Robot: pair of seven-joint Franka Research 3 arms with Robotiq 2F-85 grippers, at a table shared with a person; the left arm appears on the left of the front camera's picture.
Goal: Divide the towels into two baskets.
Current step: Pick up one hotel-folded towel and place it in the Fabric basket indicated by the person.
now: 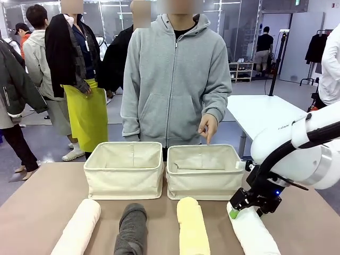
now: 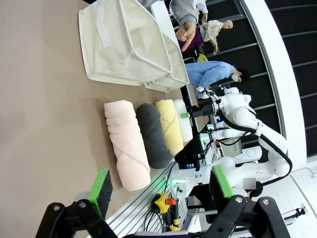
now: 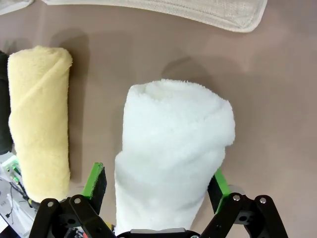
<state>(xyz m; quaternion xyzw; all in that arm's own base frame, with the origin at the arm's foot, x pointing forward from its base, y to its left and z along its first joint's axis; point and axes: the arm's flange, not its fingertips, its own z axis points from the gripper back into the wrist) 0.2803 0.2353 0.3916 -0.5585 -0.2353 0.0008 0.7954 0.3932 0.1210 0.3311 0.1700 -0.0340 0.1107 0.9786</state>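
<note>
White towel [image 3: 173,148] lies between the right gripper's [image 3: 157,181] wide-spread fingers, pads not visibly pressing it, with the yellow towel [image 3: 39,114] just outside one finger and a basket [image 3: 198,12] beyond the fingertips; left gripper's [image 2: 161,191] fingers stand wide, holding nothing.

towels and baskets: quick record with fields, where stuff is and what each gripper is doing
towels: pink towel, grey towel, yellow towel, white towel, in a row on the table, none in a basket
baskets: left basket, right basket, side by side behind the row, nothing seen inside
right gripper: open, astride the white towel's end nearest the baskets
left gripper: open, holding nothing
person: hand pointing down at the right basket
</note>
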